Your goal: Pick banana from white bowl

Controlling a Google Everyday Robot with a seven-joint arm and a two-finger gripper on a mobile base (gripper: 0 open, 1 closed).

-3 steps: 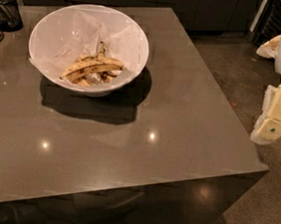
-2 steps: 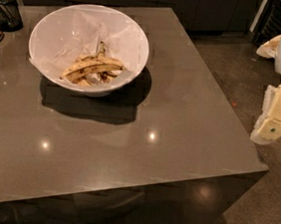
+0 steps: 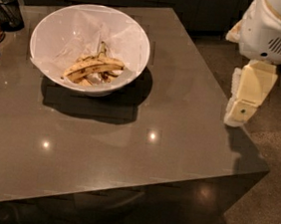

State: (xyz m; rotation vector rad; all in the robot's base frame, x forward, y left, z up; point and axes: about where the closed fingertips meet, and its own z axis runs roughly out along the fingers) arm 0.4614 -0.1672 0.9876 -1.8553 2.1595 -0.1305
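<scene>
The white bowl [image 3: 133,38] stands on the grey table at the back left. The banana [image 3: 94,67], long, yellow with brown-black streaks, lies across the bowl's bottom among other banana pieces [image 3: 86,82]. My gripper [image 3: 236,115] hangs at the lower end of the cream arm [image 3: 250,88], off the table's right edge. It is well to the right of the bowl, apart from it, and holds nothing that I can see.
The grey table [image 3: 126,147] has its front edge and right corner [image 3: 267,170] close to the arm. A dark wire basket [image 3: 6,10] and other dark items stand at the back left. Speckled floor [image 3: 269,217] lies to the right.
The arm has moved left, closer to the table's right edge, and more of the white robot body shows at the top right. The bowl and banana have not moved.
</scene>
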